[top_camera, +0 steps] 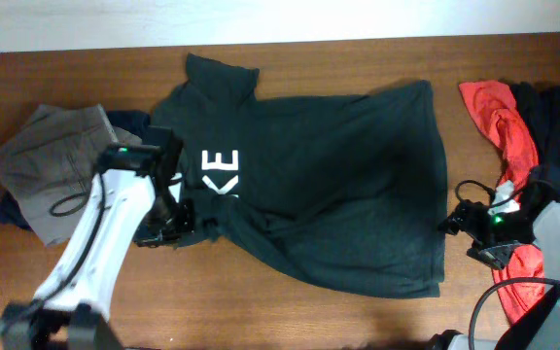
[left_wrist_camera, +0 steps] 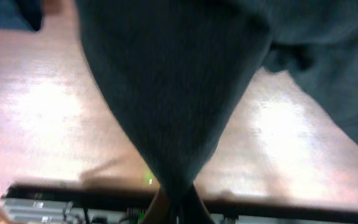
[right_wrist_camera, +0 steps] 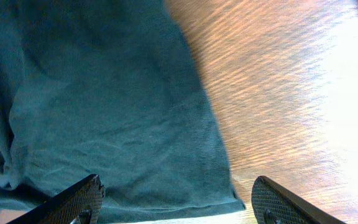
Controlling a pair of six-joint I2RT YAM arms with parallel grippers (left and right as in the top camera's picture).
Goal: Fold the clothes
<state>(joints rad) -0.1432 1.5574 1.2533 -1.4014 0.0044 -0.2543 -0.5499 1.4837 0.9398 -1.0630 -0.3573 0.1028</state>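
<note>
"How far had you got with the folding?"

"Barely begun, by my reckoning. My left gripper [top_camera: 176, 226] was clamped shut on a bunched piece of the T-shirt [top_camera: 338, 185], the fabric tapering into its jaws. The rest lay mostly spread over the counter [top_camera: 358, 321], reaching across to my right gripper [top_camera: 460, 233]."

"And that one?"

"It stood wide open and held nothing, with the T-shirt's hem corner between its fingers [right_wrist_camera: 73, 202]. The grey trousers [top_camera: 56, 160] lay heaped beside my left gripper. The red top [top_camera: 499, 117] and black top [top_camera: 557, 117] lay past my right, and none of them looked folded."
</note>
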